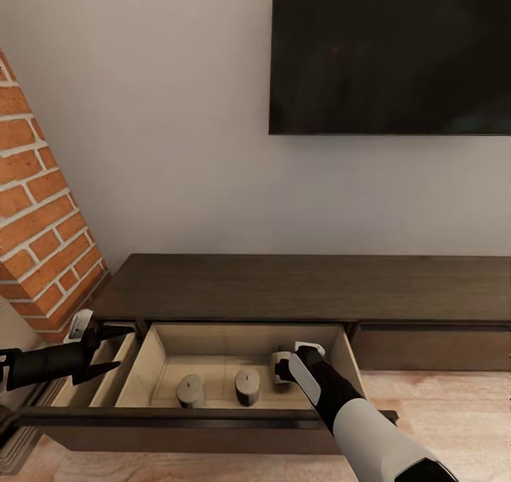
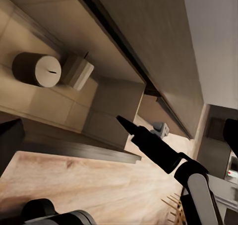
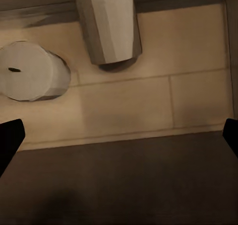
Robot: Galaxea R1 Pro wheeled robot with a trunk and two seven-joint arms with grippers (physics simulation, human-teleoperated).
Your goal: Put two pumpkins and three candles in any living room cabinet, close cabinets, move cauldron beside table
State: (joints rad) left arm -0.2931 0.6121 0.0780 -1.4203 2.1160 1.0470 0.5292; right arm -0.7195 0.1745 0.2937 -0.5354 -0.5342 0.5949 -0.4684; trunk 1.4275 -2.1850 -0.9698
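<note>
Three candles are in the open drawer (image 1: 163,368) of the cabinet (image 1: 305,283), low centre of frame: one (image 1: 190,390), another (image 1: 247,386), and a third (image 1: 279,367) tipped over just beside the right gripper (image 1: 289,368), whose jaws are spread and empty. The left gripper (image 1: 113,351), jaws apparently parted, hovers at the drawer's left edge. The candle step looks finished; next, lift the right arm clear and push the drawer shut.

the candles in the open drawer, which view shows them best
The head view: it shows all three candles in the open drawer, the third tipped over and partly behind the right claw. The right wrist view shows two from close above, one cut by the picture's edge. The left wrist view shows two at an angle.
</note>
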